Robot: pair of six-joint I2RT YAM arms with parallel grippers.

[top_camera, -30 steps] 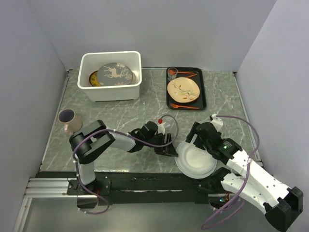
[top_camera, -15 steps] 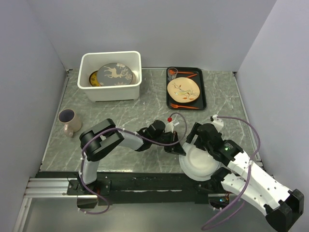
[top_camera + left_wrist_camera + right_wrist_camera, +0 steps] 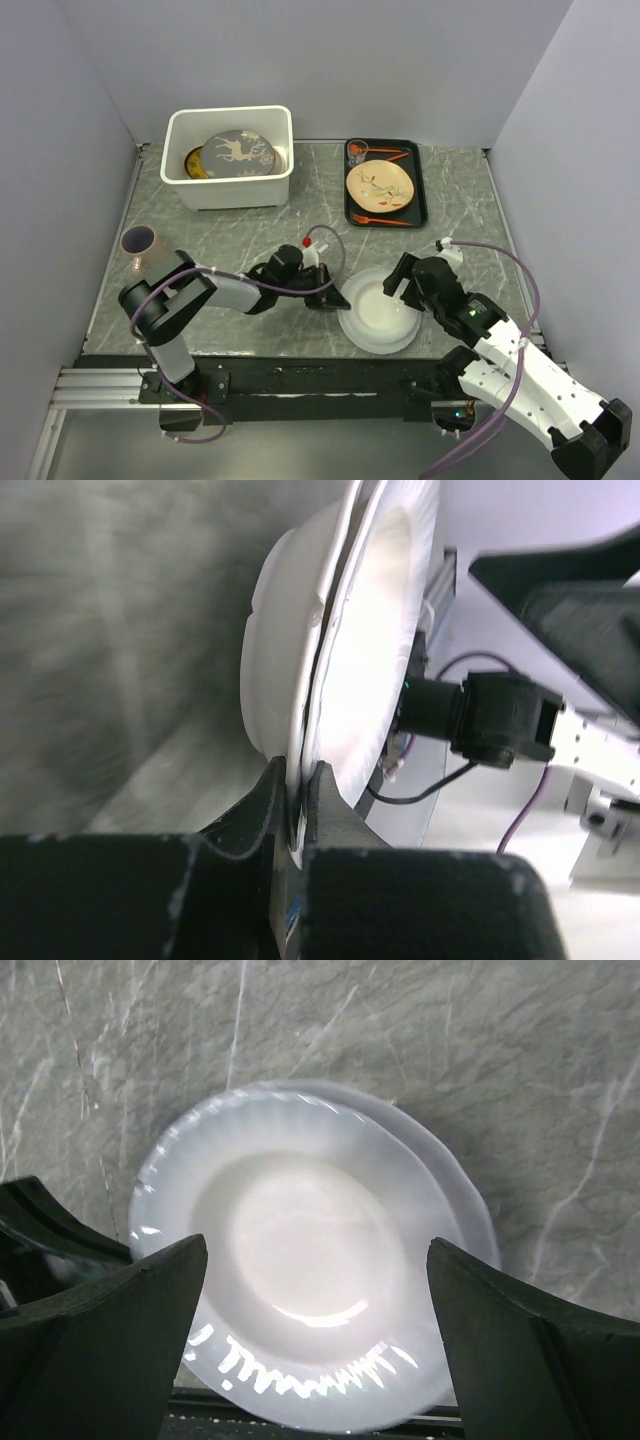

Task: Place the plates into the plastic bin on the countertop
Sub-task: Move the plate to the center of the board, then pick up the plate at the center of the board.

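A white plate (image 3: 380, 312) lies low over the grey marble countertop (image 3: 250, 230) near its front edge. My left gripper (image 3: 335, 298) is shut on the plate's left rim. In the left wrist view the plate (image 3: 380, 630) stands edge-on, and the left gripper (image 3: 298, 770) pinches its rim. My right gripper (image 3: 408, 292) hovers open over the plate's right side. The right wrist view has the plate (image 3: 300, 1260) below the right gripper (image 3: 315, 1243), untouched; a second pale rim peeks out on its right. The white plastic bin (image 3: 228, 195) at back left holds a dark deer plate (image 3: 238, 150) and a gold-patterned brown one (image 3: 194, 162).
A black tray (image 3: 422, 190) at back right carries a peach flower plate (image 3: 379, 183) and orange cutlery. A mug (image 3: 141, 246) stands at the left edge. Grey walls close three sides. The black rail of the arm bases (image 3: 300, 378) runs along the front edge.
My left gripper closed on the plate's left rim and pulled it left and away from the front edge. The right gripper stayed open and nearly still as the plate moved left.
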